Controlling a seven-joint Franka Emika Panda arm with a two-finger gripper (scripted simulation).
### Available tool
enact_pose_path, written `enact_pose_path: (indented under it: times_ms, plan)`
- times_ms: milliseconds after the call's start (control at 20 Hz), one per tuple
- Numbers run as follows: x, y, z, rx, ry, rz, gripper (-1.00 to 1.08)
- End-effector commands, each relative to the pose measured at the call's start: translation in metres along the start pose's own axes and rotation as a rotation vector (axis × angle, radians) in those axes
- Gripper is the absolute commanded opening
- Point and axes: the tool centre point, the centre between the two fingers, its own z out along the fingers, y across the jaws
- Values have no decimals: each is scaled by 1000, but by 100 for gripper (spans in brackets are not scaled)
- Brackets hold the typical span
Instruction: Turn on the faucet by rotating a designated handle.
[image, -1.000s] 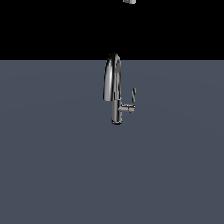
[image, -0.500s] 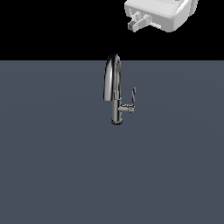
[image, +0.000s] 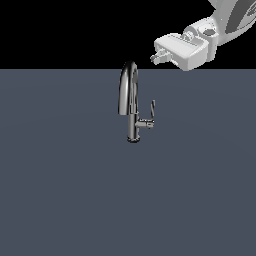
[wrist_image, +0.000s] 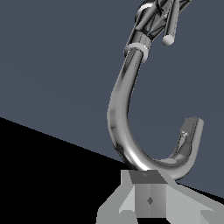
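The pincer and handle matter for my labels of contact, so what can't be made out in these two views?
- Pincer, exterior view: its fingers are too small to tell open from shut.
- Pincer, wrist view: only its base shows, cut off by the picture's edge.
- Arm, exterior view: cut off at the corner.
- Handle, wrist view: crowded against the edge; its angle is unclear.
- Faucet base, wrist view: out of frame.

Chrome faucet (image: 131, 102) and handle (image: 152, 111) — white gripper (image: 159, 55) — on a slate-blue floor (image: 60, 190).
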Motion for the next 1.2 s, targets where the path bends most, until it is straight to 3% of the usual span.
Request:
enact_pose_path:
  times_ms: [0,350,600,850,1150]
  plan:
    - [23,-2,1,57,-49,57,-100]
    - [86,-2,12,219,-183,218,-100]
    - [121,2,23,311,-258,310,-100]
    - [144,5,32,371,-308,371,-100]
    - [155,7,38,401,-333,401,-100]
